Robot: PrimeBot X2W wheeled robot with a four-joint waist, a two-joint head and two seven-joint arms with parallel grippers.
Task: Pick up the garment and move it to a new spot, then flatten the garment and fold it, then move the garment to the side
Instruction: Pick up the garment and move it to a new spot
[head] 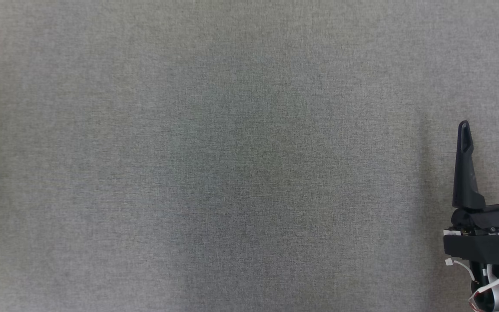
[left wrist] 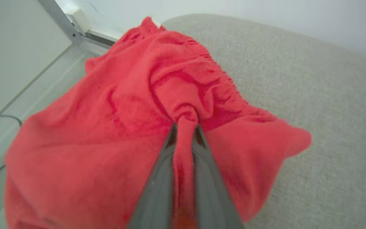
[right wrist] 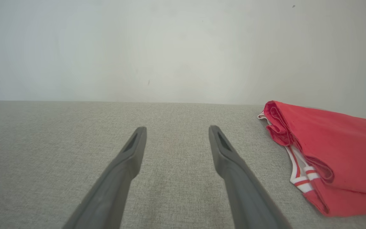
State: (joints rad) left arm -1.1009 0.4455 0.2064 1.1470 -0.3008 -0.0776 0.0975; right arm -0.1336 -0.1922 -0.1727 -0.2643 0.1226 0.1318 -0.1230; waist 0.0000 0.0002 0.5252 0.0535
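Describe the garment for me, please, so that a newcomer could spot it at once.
Find the wide grey fabric surface below the pale wall. At its edge lies a crumpled garment, a fold pinched in the left tool. It is the bright red thing in that tool, not the folded red one trimmed in white-and-red stripes.

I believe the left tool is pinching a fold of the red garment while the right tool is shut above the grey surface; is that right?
No: the right tool is open and empty, as the right wrist view shows. The left tool does pinch a fold of the red garment.
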